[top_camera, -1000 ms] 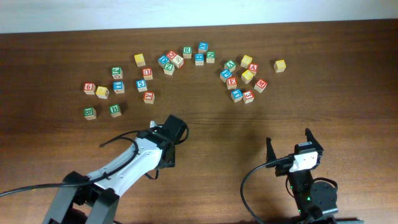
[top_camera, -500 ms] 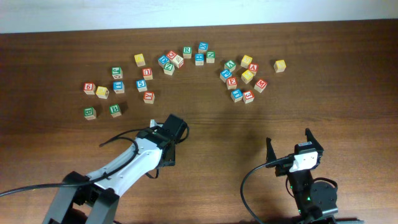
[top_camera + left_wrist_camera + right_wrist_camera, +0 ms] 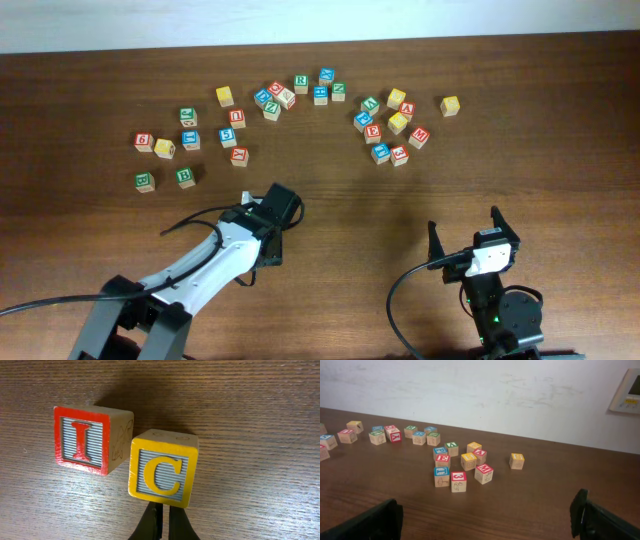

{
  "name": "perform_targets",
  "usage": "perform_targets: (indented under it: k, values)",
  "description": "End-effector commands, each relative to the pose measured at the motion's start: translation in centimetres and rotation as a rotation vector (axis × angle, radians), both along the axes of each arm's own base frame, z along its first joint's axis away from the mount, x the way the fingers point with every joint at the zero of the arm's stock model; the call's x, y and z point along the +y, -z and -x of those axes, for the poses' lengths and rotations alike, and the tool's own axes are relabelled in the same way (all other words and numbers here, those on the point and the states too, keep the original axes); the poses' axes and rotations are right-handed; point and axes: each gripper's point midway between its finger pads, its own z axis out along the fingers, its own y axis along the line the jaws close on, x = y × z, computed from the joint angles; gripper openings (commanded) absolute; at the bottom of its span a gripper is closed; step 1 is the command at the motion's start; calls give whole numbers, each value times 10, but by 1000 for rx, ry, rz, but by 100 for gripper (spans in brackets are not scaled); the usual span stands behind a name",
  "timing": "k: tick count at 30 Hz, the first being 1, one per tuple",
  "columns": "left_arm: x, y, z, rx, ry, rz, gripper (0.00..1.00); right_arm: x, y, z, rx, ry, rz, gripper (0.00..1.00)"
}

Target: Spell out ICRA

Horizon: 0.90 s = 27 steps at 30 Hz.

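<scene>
Just left of the yellow C cube [image 3: 162, 475], the red I cube [image 3: 82, 440] sits on the surface [image 3: 250, 420], their near edges all but touching. The C sits a little lower in the left wrist view. The left gripper [image 3: 161, 510] points at the C's near face, its jaws pressed together on nothing. I judge two of the four letters placed, with two left to fetch. Well beyond the C, among some twenty-eight scattered cubes, lies one green R cube [image 3: 301, 82], and further right one red A cube [image 3: 406, 109]. Far right of the C, the right gripper [image 3: 464, 222] rests with its jaws spread wide, empty.
</scene>
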Motion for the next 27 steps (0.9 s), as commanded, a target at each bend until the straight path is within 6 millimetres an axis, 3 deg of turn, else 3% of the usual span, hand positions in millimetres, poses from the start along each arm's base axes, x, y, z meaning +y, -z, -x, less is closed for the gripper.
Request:
perform_targets:
  k: [1,27]
  values:
    - [6,3,2,-2,-13,-33,0,-2,3,0,7,9,-10,98]
    - [8,3,1,-6,-14,-42,0,-2,3,0,7,9,-10,98]
